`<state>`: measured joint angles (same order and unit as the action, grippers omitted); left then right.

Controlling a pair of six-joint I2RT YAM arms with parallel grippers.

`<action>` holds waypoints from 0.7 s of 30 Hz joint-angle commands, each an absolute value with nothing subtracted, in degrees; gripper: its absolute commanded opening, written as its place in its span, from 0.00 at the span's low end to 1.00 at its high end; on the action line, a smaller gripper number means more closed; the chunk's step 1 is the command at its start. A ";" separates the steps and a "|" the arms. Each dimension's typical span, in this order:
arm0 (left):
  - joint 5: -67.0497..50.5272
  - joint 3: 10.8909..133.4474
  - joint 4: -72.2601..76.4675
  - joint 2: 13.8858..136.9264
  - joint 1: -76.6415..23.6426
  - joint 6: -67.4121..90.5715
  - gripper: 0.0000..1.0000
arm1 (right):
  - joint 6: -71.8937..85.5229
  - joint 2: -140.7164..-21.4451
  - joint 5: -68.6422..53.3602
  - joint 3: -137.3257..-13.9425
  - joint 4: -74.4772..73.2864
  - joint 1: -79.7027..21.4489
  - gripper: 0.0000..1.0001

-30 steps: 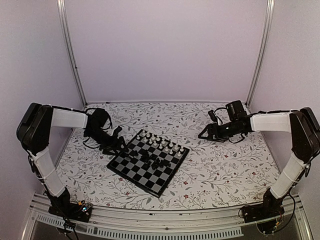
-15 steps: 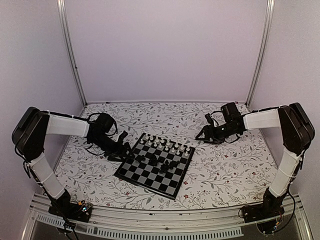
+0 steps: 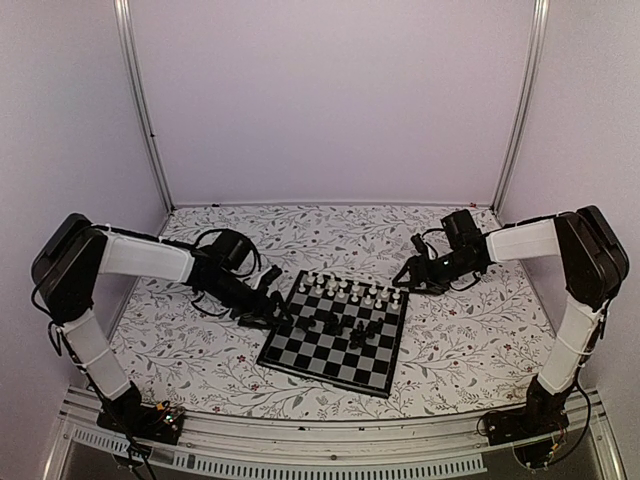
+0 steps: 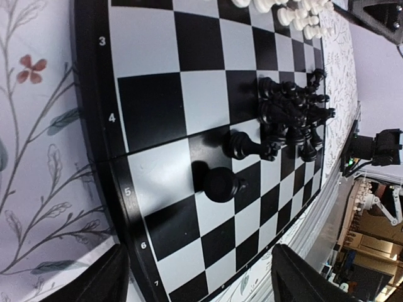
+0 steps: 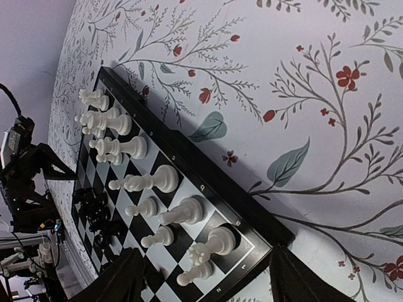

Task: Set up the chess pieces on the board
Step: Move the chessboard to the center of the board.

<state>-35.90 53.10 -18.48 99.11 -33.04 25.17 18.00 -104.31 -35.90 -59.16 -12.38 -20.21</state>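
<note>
The small square chessboard with black and silvery-grey checks and a thin black rim (image 3: 318, 352) lay slightly skewed at the middle of the floral-patterned table cover (image 3: 190, 350), with cover showing on all four sides of it out to the pale lilac walls (image 3: 330, 100). The tiny white chess pieces (image 3: 350, 291) stood in roughly two rows along the far edge, while the tiny black chess pieces (image 3: 345, 323) huddled in a cluster near the centre. Two of them sat a little apart, towards the left rim, as the left wrist view showed. The near rows of squares lay open. The left arm's black two-finger gripper (image 3: 274, 308) sat low just beside the board's left edge, its fingers (image 4: 112, 277) spread wide and holding nothing; whether they touched the rim could not be told. The right arm's black two-finger gripper (image 3: 404, 278) hung near the far right corner, over the cover, its fingers (image 5: 129, 277) likewise wide apart and empty — the corner and the end of the white rows lay in view between them
</note>
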 commanded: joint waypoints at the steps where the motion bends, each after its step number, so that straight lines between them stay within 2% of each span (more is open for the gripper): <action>1: -38.53 55.46 -16.11 101.50 -35.56 25.19 0.79 | 16.96 -101.62 -32.95 -58.65 -14.15 -20.48 0.71; 12: -39.81 56.53 -16.09 104.17 -38.98 24.19 0.79 | 17.71 -99.55 -24.56 -57.78 -18.45 -20.23 0.71; 21: -40.16 55.90 -16.24 103.65 -40.13 24.17 0.79 | 19.50 -101.57 -26.10 -56.37 -17.68 -20.22 0.72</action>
<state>-38.65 55.96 -16.32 102.87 -38.72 24.88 18.50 -101.06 -26.04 -56.53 -17.67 -20.21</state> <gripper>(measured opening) 0.788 0.716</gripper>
